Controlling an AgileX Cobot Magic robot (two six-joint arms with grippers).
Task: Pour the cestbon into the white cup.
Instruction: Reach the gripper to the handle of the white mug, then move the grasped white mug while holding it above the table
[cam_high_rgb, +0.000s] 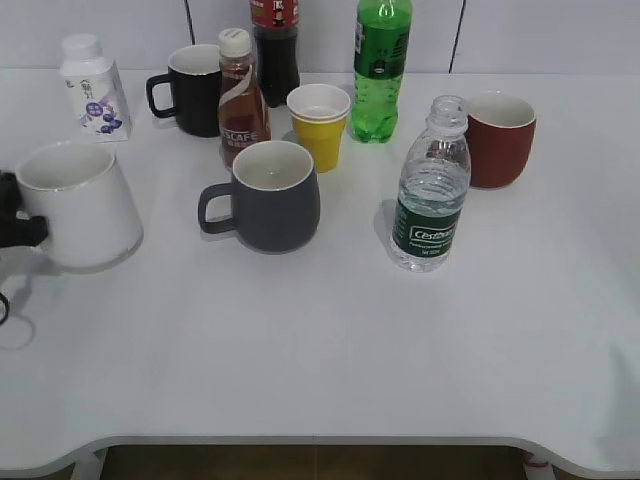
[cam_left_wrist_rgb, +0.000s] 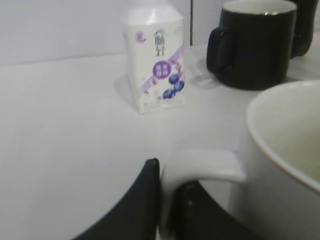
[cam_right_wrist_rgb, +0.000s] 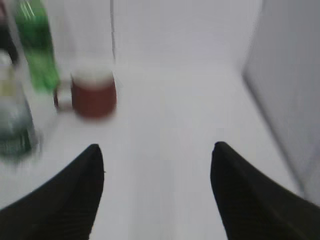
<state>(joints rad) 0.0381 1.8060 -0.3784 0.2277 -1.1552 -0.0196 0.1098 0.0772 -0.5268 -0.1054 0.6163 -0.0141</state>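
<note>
The cestbon (cam_high_rgb: 432, 190), a clear ribbed bottle with a dark green label, stands upright right of centre. It also shows blurred at the left edge of the right wrist view (cam_right_wrist_rgb: 12, 125). The white cup (cam_high_rgb: 80, 205) is at the far left and leans a little. My left gripper (cam_high_rgb: 12, 215) is shut on its handle. In the left wrist view the black fingers (cam_left_wrist_rgb: 170, 175) pinch the handle of the white cup (cam_left_wrist_rgb: 285, 150). My right gripper (cam_right_wrist_rgb: 156, 150) is open and empty over bare table, right of the bottle. It is out of the exterior view.
A dark grey mug (cam_high_rgb: 270, 195) stands mid-table. Behind it are a Nescafe bottle (cam_high_rgb: 240, 100), a yellow paper cup (cam_high_rgb: 320, 125), a cola bottle (cam_high_rgb: 275, 50), a green soda bottle (cam_high_rgb: 380, 65) and a black mug (cam_high_rgb: 190, 90). There is a red mug (cam_high_rgb: 500, 138) at right and a milk carton (cam_high_rgb: 92, 88) at back left.
</note>
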